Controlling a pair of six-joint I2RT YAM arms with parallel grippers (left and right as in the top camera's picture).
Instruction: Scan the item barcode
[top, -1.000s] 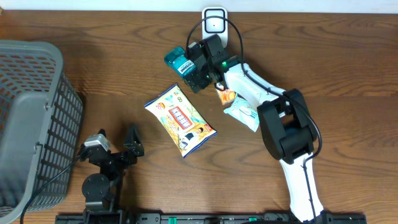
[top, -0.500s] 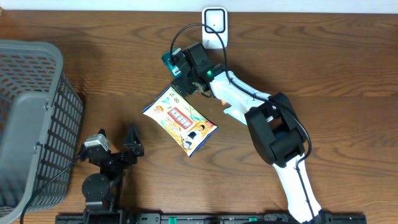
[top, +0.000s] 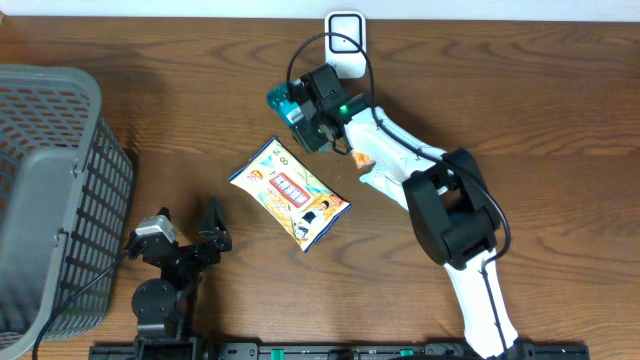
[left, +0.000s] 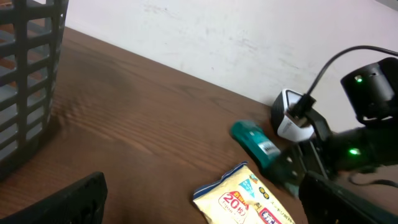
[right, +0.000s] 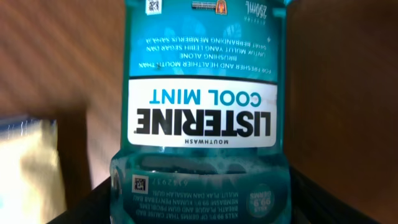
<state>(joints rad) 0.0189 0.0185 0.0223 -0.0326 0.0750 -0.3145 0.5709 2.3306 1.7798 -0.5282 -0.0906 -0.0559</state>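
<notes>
- Teal mouthwash bottle (top: 282, 98) lies on its side on the brown wooden worktop (top: 150, 130), near the far edge and a little right of its middle.
- Its white label faces up and reads "LISTERINE COOL MINT", upside down in the right wrist view; a small square code (right: 140, 185) is printed below the label there.
- Right claw (top: 295, 108) reaches over the bottle with a dark finger on either side of its body. The fingers lie close against the plastic, and they are clamped on it.
- White scanner (top: 345, 35) stands at the far edge of the worktop, just beside the bottle and behind the right arm.
- Yellow and white snack packet (top: 290, 192) lies flat near the middle of the worktop, nearer the front edge than the bottle and apart from it.
- Small pale packet (top: 380, 180) lies partly under the right arm, to the right of the snack packet.
- Grey plastic basket (top: 60, 90) sits at the left edge of the worktop.
- Left claw (top: 187, 222) hovers by the near edge, its fingers wide apart and holding nothing.
</notes>
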